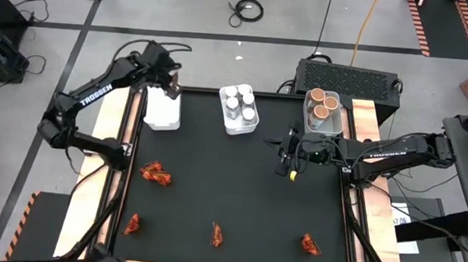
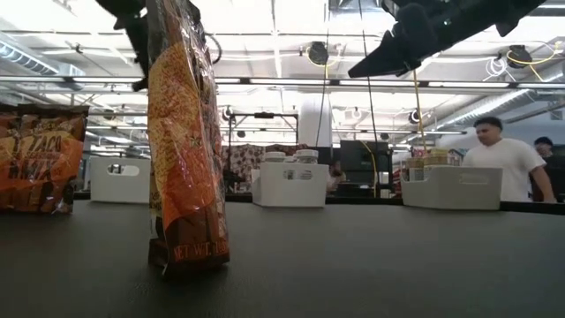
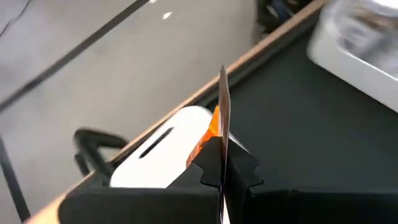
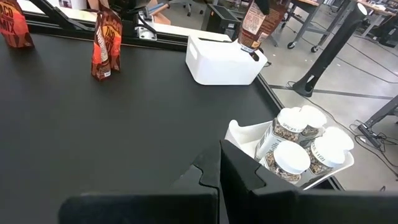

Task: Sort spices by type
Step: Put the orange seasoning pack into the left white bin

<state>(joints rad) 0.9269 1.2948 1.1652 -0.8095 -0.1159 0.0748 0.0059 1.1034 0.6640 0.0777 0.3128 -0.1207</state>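
Note:
My left gripper (image 1: 168,83) is at the table's far left, over the left white bin (image 1: 162,113), shut on a red-orange sachet (image 3: 222,102) that shows edge-on in the left wrist view. In the right wrist view that sachet (image 4: 254,23) hangs above the bin (image 4: 221,61). Several other sachets lie or stand on the black mat: (image 1: 155,173), (image 1: 132,223), (image 1: 217,235), (image 1: 310,245). White-lidded jars (image 1: 240,105) sit in the middle bin, tan-topped tubs (image 1: 322,104) in the right bin. My right gripper (image 1: 285,158) hovers shut near the right bin, holding nothing. My left gripper (image 3: 222,158) pinches the sachet between its two fingers by one edge (image 3: 214,130). The fingers come from above. The sachet is lifted clear of the table and hangs over the left bin, with its flat sides against the fingers.
A tall sachet (image 2: 185,132) stands close to the low camera, another (image 2: 40,159) at the left. Wooden rails run along the mat's sides. A black box (image 1: 349,75) sits behind the right bin. A person (image 2: 503,159) stands in the room beyond. The mat's middle (image 1: 230,180) is bare.

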